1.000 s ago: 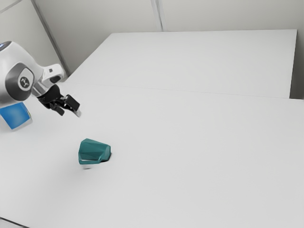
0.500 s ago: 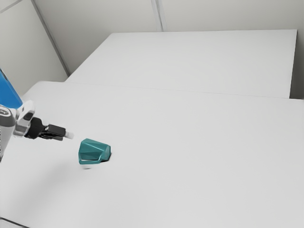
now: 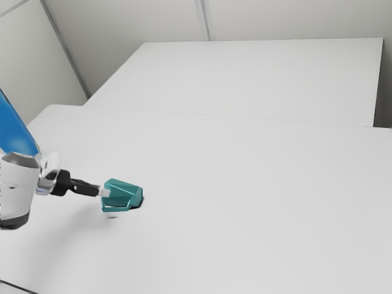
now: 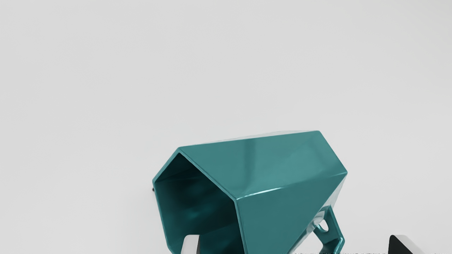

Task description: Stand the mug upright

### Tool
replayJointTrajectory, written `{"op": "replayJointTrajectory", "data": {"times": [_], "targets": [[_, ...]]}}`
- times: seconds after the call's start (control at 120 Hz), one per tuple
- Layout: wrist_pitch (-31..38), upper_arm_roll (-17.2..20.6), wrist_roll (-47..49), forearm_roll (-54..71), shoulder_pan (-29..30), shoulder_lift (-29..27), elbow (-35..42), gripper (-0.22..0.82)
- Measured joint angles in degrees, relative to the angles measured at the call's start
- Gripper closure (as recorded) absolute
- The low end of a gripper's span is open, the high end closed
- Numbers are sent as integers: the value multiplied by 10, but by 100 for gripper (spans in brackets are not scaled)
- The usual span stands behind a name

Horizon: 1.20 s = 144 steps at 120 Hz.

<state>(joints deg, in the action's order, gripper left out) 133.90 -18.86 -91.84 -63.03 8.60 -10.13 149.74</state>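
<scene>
Left of centre in the exterior view, teal mug (image 3: 122,195): lying on its side on the white table (image 3: 245,184), so not upright as things are. The open mouth (image 4: 208,179) is toward the arm (image 3: 15,190), and the narrower end (image 3: 139,196) points toward the exterior view's right.
Gripper (image 3: 105,192): right at the mug's mouth end in the exterior view, coming in low and pretty flat.
Fingers (image 4: 190,244): wide open, not gripping anything. At the bottom edge of the wrist view, one overlaps the dark mouth and the other is well out past the handle. Can't tell if the first one is actually inside the mug or just in front of it.
Handle (image 4: 337,229): sits between the two fingers in the wrist view, so I'd watch it, it could snag or roll the mug on a sloppy close.
Step in hand: looks to me like lining up a grab at the mouth end.
Grab tips: I'd get one finger properly inside the mouth and the other outside, then close slowly so they pinch the wall instead of shoving the whole mug along. Flat facets should help the hold, though that glossy finish might be slippery.
Tipping it up: once it's held, raise the mouth end and let the narrow end swing down under it. Go easy, and only let go when the bottom's flat, or it'll probably flop back over.
</scene>
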Motion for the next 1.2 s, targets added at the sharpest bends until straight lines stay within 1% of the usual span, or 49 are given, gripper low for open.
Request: {"op": "replayJointTrajectory", "data": {"times": [0.225, 0.392, 0.533, 0.625, 0.792, 0.892, 0.992, 1.058, 1.2], "targets": [[2, 1, -89, -49, -19, 34, -1, 3], [2, 0, -144, -74, -29, 47, -2, 4], [3, 0, -180, -87, -34, 53, -2, 10], [4, 0, -199, -92, -34, 54, -2, 19], [5, 1, -228, -96, -34, 54, -2, 41], [7, 0, -242, -102, -34, 53, -2, 49], [8, 0, -253, -105, -34, 49, -4, 63], [9, 1, -259, -105, -34, 44, -6, 68], [23, 8, -271, -106, -34, 29, -6, 74]]}}
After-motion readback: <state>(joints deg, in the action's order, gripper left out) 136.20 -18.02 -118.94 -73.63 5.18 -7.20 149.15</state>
